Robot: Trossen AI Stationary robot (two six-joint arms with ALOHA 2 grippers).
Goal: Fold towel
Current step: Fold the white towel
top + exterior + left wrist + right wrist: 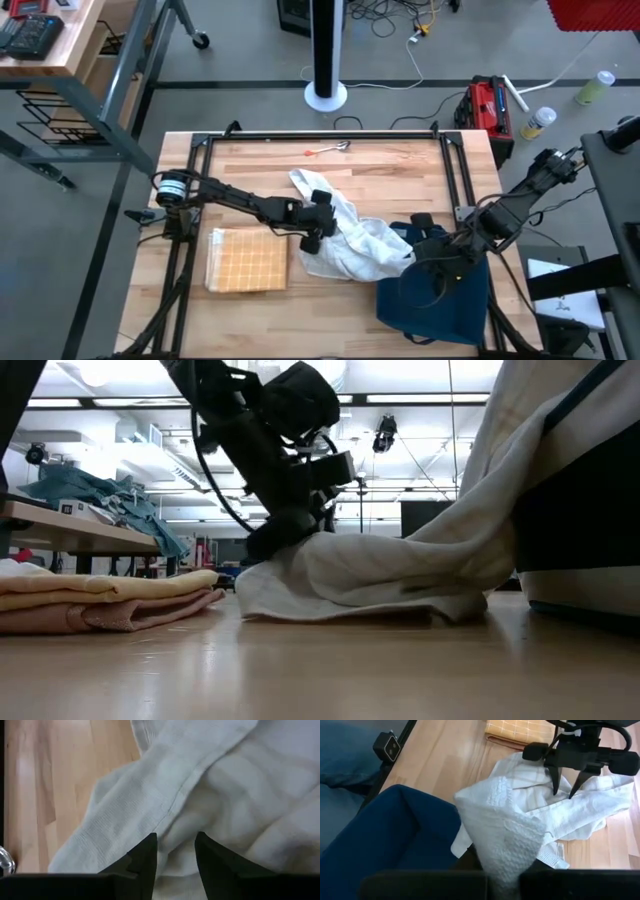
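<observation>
A crumpled white towel point(345, 240) lies mid-table, its left part on the wood point(350, 575). Its right end rises into my right gripper point(420, 250), which is shut on it above a dark blue fabric bin. My left gripper point(175, 857) hovers at the towel's left part, fingers open and slanting down, a fold of cloth showing between them. The right wrist view shows that gripper point(563, 795) from the front, its two tips apart just over the cloth. My left gripper: I cannot tell whether its tips point(554, 792) touch the white towel. My right gripper holds a bunched end of the white towel point(502, 845), which covers the fingers. That end is lifted clear, and the cloth slopes down slack from it point(500, 470) to the table.
A folded yellow checked towel point(248, 260) lies at the near left, close to my left arm. The dark blue fabric bin stands at the near right. A black metal frame point(320, 137) borders the table. A small red-handled tool point(328, 150) lies near the far edge.
</observation>
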